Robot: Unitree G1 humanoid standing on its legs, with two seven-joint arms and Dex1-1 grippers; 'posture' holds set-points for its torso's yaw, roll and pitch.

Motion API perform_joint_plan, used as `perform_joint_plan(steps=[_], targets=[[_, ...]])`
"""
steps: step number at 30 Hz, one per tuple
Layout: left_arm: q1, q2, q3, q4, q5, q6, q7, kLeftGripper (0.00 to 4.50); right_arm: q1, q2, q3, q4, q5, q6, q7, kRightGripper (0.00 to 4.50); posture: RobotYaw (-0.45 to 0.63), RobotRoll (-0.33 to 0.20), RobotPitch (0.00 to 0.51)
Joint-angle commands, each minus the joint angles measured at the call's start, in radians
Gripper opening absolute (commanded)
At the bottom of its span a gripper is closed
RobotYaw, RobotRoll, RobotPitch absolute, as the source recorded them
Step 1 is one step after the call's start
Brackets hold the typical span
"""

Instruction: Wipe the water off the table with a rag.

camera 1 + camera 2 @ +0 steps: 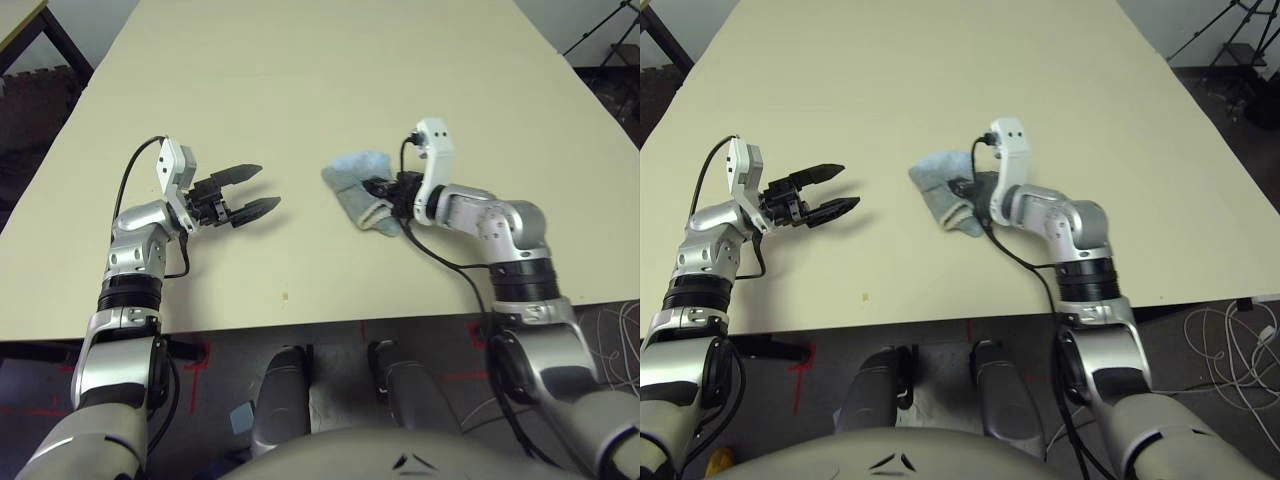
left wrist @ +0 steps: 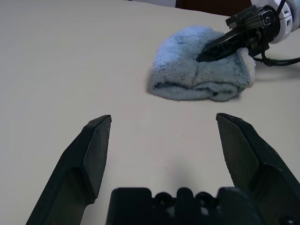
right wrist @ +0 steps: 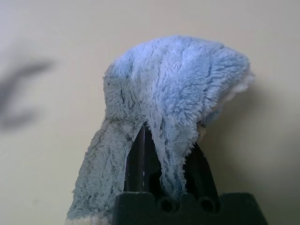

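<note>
Rag (image 1: 358, 185) between grippers, tan speck (image 1: 285, 295) nearer

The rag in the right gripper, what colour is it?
Light blue-grey rag, fuzzy; clearest in the right wrist view.

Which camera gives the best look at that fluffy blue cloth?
The left wrist view: the rag lies whole on the table, with the right gripper shut on it. The right wrist view shows its fuzzy pile draped over the fingers. The two head views show it small, partly behind the right arm.
</note>
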Motion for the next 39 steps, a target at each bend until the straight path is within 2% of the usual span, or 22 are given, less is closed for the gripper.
perform_joint_plan(steps=[1,6,13,17,18,21,25,31,39], targets=[[-0.009,-0.004,-0.008,0.026,0.015,-0.016,-0.008,4.5,0.015,-0.052,0.008,-0.013,-0.023,-0.016,0.037,0.02,-0.16,0.0,0.156],[-0.023,-0.011,-0.011,0.046,0.019,-0.029,-0.008,4.5,0.008,-0.114,-0.014,0.014,-0.048,-0.044,0.063,0.02,-0.17,0.0,0.151],[-0.035,-0.016,-0.011,0.066,0.023,-0.041,-0.009,4.5,-0.017,-0.147,-0.052,0.041,-0.05,-0.061,0.068,0.02,-0.18,0.0,0.15],[-0.039,-0.018,-0.008,0.073,0.023,-0.044,-0.006,4.5,-0.066,-0.143,-0.129,0.048,-0.002,-0.035,0.065,0.02,-0.18,0.0,0.152],[-0.04,-0.02,-0.008,0.075,0.024,-0.046,-0.005,4.5,-0.1,-0.134,-0.179,0.059,0.05,0.009,0.071,0.02,-0.18,0.0,0.15],[-0.042,-0.024,-0.008,0.082,0.026,-0.052,-0.002,4.5,-0.158,-0.174,-0.225,0.089,0.112,0.075,0.125,0.02,-0.19,0.0,0.148],[-0.048,-0.031,-0.008,0.093,0.028,-0.059,0.001,4.5,-0.195,-0.245,-0.221,0.136,0.111,0.08,0.175,0.02,-0.2,0.0,0.14],[-0.069,-0.042,-0.008,0.123,0.033,-0.075,0.003,4.5,-0.208,-0.298,-0.188,0.213,0.076,0.043,0.219,0.02,-0.2,0.0,0.134],[-0.097,-0.049,-0.007,0.163,0.038,-0.094,0.0,4.5,-0.228,-0.317,-0.113,0.456,-0.065,-0.155,0.262,0.02,-0.21,0.0,0.127]])
